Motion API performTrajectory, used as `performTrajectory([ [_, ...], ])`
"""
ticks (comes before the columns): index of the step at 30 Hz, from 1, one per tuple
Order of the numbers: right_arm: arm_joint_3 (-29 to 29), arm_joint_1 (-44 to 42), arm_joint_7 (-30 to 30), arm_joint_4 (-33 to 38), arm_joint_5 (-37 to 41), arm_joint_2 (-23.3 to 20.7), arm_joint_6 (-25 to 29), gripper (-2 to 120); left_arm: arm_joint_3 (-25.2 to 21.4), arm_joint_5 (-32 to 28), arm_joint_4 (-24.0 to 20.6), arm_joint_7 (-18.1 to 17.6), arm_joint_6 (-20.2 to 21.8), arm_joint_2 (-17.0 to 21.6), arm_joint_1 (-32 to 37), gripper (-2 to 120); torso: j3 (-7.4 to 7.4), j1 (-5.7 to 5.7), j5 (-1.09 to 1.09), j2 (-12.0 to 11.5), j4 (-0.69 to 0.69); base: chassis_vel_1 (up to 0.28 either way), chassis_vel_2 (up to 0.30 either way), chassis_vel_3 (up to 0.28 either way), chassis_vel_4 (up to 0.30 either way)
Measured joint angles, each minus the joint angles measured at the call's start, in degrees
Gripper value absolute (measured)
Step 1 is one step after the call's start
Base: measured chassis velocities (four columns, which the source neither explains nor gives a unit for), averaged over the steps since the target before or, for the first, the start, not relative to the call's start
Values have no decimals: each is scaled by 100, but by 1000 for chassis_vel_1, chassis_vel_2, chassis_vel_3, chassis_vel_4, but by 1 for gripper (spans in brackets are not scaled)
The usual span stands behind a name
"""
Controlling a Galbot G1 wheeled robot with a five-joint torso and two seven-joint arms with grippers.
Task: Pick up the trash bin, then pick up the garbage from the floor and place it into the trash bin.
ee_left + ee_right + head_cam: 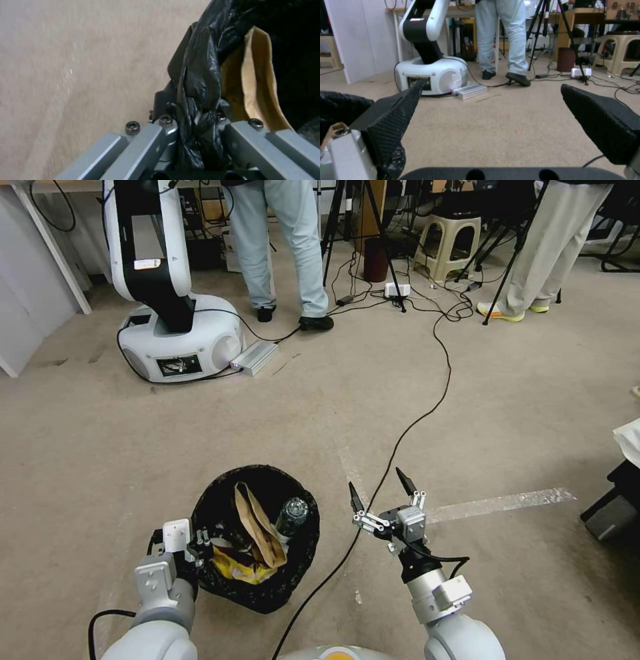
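The trash bin [220,500], seen from above as a round opening lined with a glossy black bag, sits low in front of me on the left. My left gripper [202,548] is shut on its near-left rim; the left wrist view shows my left gripper [195,106] pinching the bunched black bag [200,75]. Garbage lies inside: a brown cardboard scrap [257,527], a clear plastic bottle [292,513] and a yellow wrapper [240,572]. The right gripper [380,488] hangs open and empty just right of the bin, above the carpet; its fingers [396,117] frame bare floor.
A black cable [413,427] runs across the beige carpet under the right gripper. Another robot's white base [180,337] and a silver box [253,357] stand ahead on the left. Two people's legs, tripods and a stool [447,243] stand behind. Dark furniture [613,510] is at the right edge.
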Motion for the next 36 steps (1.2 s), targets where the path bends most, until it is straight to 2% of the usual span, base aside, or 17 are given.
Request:
performTrajectory([
  [5, 0, -45, -15, -6, -28, 14, 40, 100, -95, -570, 152, -243, 405, 4, -185, 3, 0, 0, 0, 0, 1, 0, 0, 0, 0],
  [9, 16, -97, -82, -17, -39, 1, 87, 100, -324, -1234, 578, -415, 870, 0, -534, 3, 0, 0, 1, 0, 1, 0, 0, 0, 0],
  [10, 16, -97, -82, -17, -39, 1, 87, 100, -324, -1234, 578, -415, 870, 0, -534, 3, 0, 0, 1, 0, 1, 0, 0, 0, 0],
  [13, 18, -108, -105, -45, -45, 0, 119, 100, -479, -1493, 973, -519, 1047, -8, -772, 3, 0, 0, 7, 0, 4, 0, 0, 0, 0],
  [18, 17, -156, -200, -115, -89, 25, 186, 100, -566, -1734, 1299, -580, 1076, 0, -935, 4, -1, -1, 7, 1, 5, 0, 0, 0, 0],
  [20, 10, -186, -266, -168, -129, 45, 229, 100, -567, -1834, 1329, -580, 1066, -1, -1006, 13, -1, -1, 1, 0, 2, 0, 0, 0, 0],
  [21, 10, -186, -266, -168, -129, 45, 229, 100, -567, -1834, 1329, -580, 1066, -1, -1006, 13, -1, -1, 1, 0, 2, 0, 0, 0, 0],
  [23, 10, -186, -317, -189, -136, 40, 240, 100, -530, -1913, 1310, -573, 1044, 8, -1060, 22, 1, 0, -8, 0, -1, 0, 0, 0, 0],
  [25, 11, -185, -325, -195, -136, 39, 240, 100, -528, -1930, 1296, -571, 1039, 10, -1066, 24, 1, 0, -7, 0, -2, 0, 0, 0, 0],
  [27, 12, -183, -376, -253, -154, 38, 262, 100, -542, -1959, 1254, -564, 989, 17, -1094, 37, 1, 0, -4, 0, -1, 0, 0, 0, 0],
  [29, 11, -186, -392, -273, -162, 43, 277, 100, -546, -1959, 1243, -561, 972, 17, -1097, 40, 1, 0, -4, 0, 0, 0, 0, 0, 0],
  [32, 4, -185, -404, -318, -168, 53, 299, 100, -540, -1938, 1116, -524, 834, 26, -1101, 57, 1, 0, -1, 0, 0, 0, 0, 0, 0],
  [33, 4, -185, -404, -318, -168, 53, 299, 100, -540, -1938, 1116, -524, 834, 26, -1101, 57, 1, 0, -1, 0, 0, 0, 0, 0, 0],
  [36, -2, -126, -252, -304, -146, 63, 224, 100, -537, -1893, 937, -493, 772, 62, -1098, 70, 1, 0, 0, 0, 0, 0, 0, 0, 0],
])
